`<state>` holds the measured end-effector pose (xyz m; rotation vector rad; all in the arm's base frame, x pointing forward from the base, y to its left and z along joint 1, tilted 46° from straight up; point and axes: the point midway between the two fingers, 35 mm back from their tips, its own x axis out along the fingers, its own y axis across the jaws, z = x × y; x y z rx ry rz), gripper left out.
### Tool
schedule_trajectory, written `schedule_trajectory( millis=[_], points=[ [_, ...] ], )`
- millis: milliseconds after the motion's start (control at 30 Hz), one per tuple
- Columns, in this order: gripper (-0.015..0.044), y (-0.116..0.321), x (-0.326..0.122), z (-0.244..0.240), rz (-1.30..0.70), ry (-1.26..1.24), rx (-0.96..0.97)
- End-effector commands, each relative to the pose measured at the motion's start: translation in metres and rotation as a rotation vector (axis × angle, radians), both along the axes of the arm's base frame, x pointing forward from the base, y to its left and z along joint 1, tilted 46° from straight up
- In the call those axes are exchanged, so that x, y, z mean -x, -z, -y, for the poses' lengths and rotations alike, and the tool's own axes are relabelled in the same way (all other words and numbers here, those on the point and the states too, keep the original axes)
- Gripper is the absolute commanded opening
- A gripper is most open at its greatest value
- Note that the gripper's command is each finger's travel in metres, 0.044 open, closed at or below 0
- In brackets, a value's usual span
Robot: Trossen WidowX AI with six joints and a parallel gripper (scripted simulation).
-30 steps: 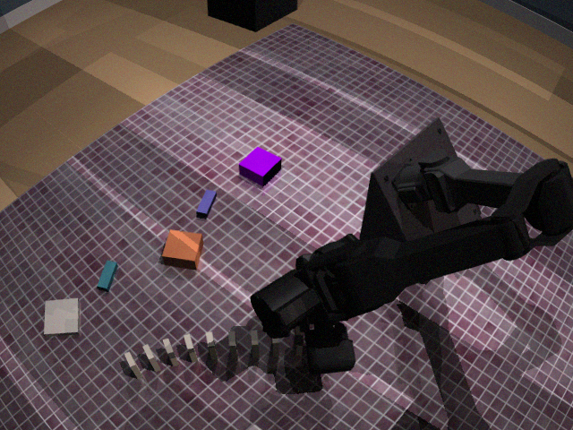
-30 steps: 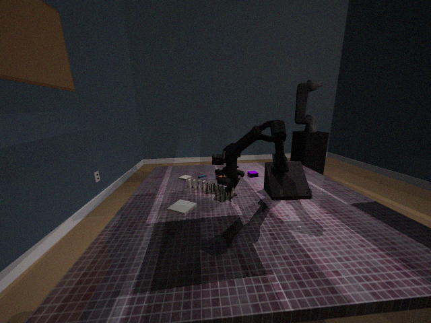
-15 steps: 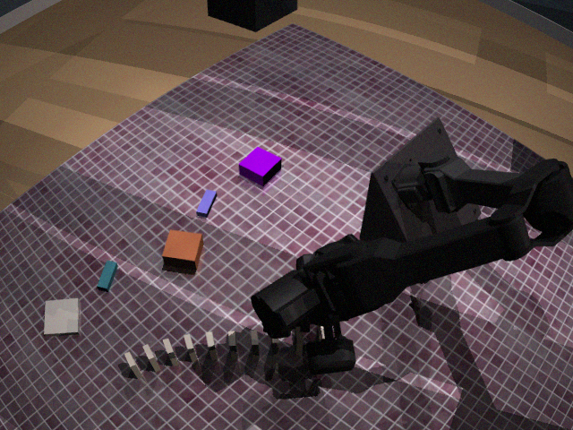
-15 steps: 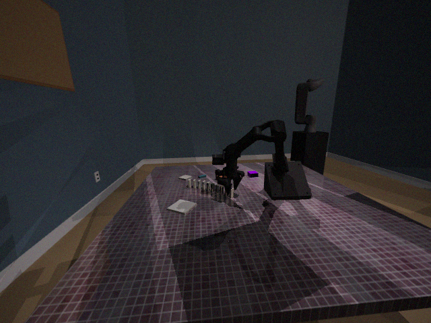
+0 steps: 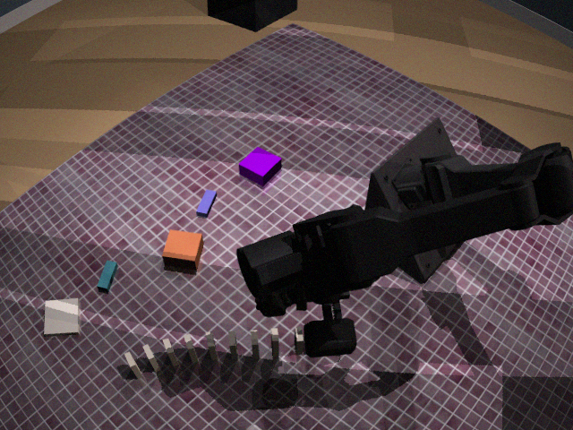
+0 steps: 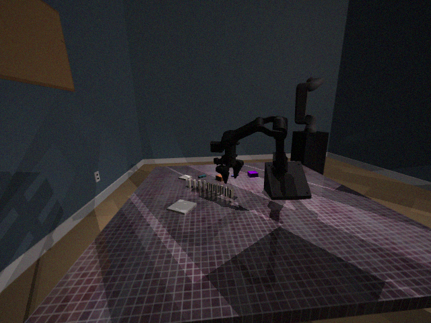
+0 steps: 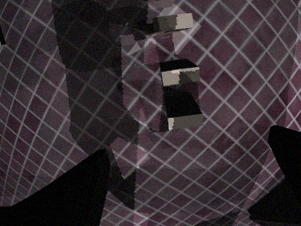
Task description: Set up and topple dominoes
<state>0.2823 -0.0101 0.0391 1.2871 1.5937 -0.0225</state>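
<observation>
A curved row of pale dominoes stands upright on the gridded surface, spaced apart. The right end domino stands beside the dark gripper parts in the top view, partly covered by them. The wrist view shows three dominoes in line, the nearest just ahead of the space between the fingertips. My gripper is wide open and empty, its fingers above the right end of the row, spread across the row's line. In the top view the arm hides its fingertips.
A blue-violet block and a teal block lie left of the arm, with an orange block and a purple block. A white slab lies at the far left. Another pale slab lies in front of the row.
</observation>
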Motion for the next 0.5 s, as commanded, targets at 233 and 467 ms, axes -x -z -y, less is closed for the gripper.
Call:
schedule_trajectory(
  millis=[233, 467],
  points=[
    [0.0440, -0.047, 0.014, 0.043, 0.011, -0.006, 0.004],
    [0.0282, -0.039, 0.018, 0.021, 0.363, -0.357, 0.064]
  ],
)
